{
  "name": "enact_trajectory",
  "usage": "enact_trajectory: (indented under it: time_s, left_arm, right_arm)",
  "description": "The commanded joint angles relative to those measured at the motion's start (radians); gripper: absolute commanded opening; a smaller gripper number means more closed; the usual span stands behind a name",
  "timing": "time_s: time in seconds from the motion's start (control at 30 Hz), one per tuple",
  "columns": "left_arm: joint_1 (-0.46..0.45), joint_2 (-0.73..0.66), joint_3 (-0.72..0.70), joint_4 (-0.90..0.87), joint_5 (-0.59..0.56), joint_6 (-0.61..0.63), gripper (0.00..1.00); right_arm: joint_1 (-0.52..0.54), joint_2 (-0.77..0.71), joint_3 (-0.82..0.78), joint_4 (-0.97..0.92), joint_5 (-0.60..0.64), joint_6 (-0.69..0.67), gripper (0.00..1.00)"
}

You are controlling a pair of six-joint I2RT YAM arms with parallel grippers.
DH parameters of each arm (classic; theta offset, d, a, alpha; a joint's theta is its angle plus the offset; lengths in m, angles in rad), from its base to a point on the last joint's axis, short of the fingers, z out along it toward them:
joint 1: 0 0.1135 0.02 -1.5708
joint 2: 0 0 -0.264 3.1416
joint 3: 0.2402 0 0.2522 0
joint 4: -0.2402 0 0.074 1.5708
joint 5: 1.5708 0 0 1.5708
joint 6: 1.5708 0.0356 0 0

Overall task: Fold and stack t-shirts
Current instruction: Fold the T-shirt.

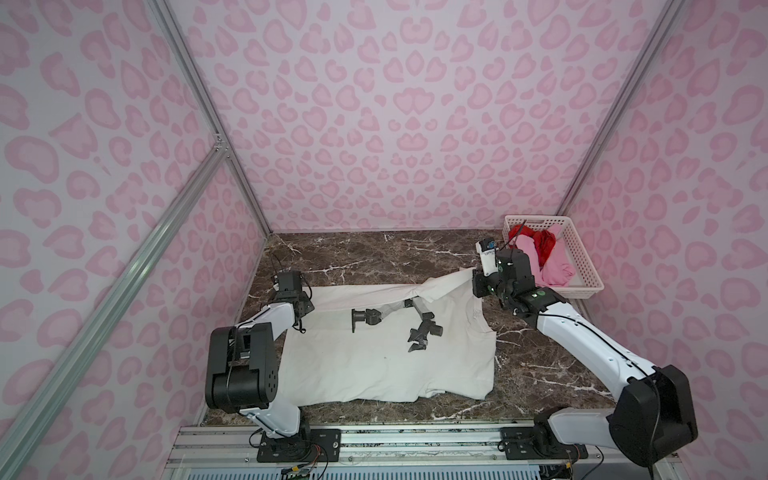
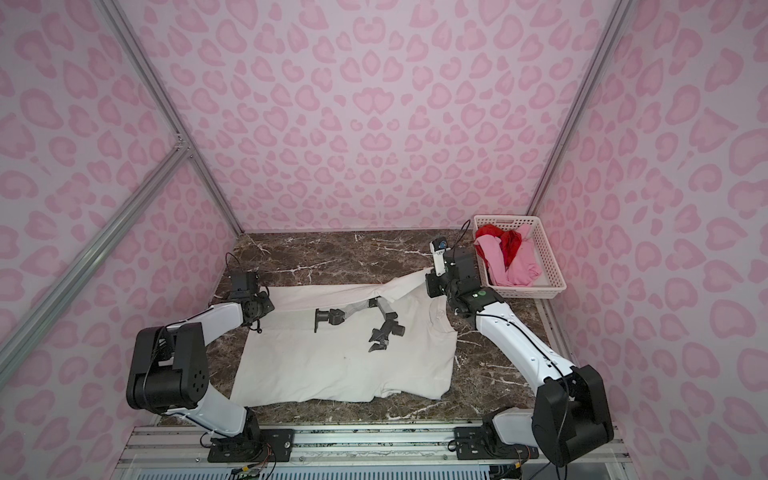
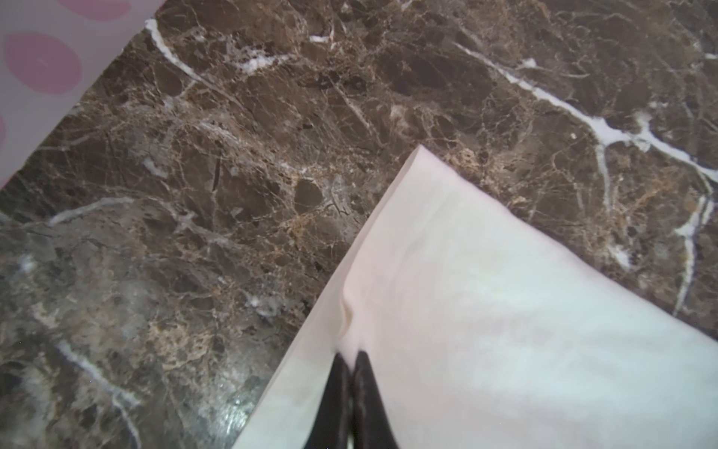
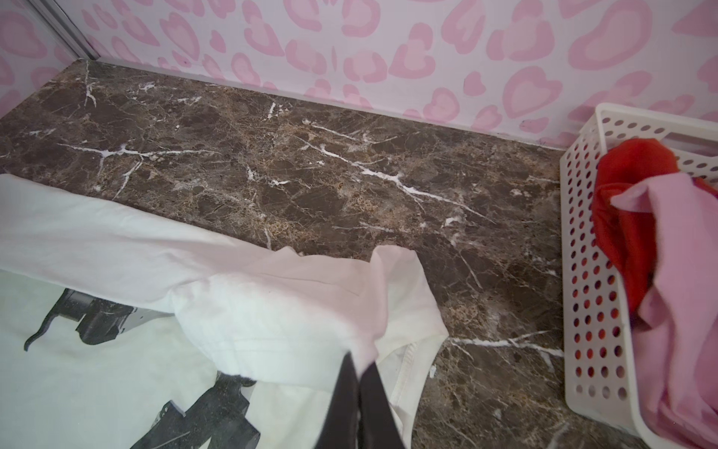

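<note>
walls (image 1: 374,124): pink blotch print | tabletop (image 1: 374,257): brown white-veined marble | frame struts (image 1: 137,266): aluminium

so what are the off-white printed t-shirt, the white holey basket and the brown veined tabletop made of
Off-white t-shirt with black print: soft matte cloth, likely cotton; it creases.
White perforated basket: rigid moulded plastic, even holes.
Brown veined tabletop: glossy marble or marble-look laminate; reflects light.

1. An off-white t-shirt (image 2: 340,365) with black print is spread on the marble table (image 2: 332,253) at lower centre.
2. Its far edge is pinched at its ends by the left gripper (image 2: 268,298) and the right gripper (image 2: 430,274).
3. A pink t-shirt (image 2: 519,270) and a red t-shirt (image 2: 509,245) are heaped in the white basket (image 2: 528,292) at right.
</note>
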Motion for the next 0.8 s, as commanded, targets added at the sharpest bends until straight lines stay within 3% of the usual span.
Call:
enact_trajectory:
  time_s: [0.0, 0.5, 0.6, 0.77]
  left_arm:
    - [0.001, -0.008, -0.005, 0.006, -0.001, -0.003, 0.04]
    - [0.001, -0.045, -0.036, -0.002, 0.010, -0.010, 0.04]
    - [0.001, -0.054, -0.037, -0.011, 0.011, -0.015, 0.20]
    - [-0.002, -0.120, -0.048, -0.013, 0.040, -0.029, 0.26]
  right_arm:
    - [0.001, 0.001, -0.007, -0.003, -0.012, 0.006, 0.00]
    - [0.001, 0.018, -0.028, 0.003, -0.015, 0.002, 0.00]
    - [0.000, 0.017, -0.028, -0.005, -0.012, -0.001, 0.00]
    - [0.000, 0.017, -0.013, -0.040, -0.009, -0.002, 0.00]
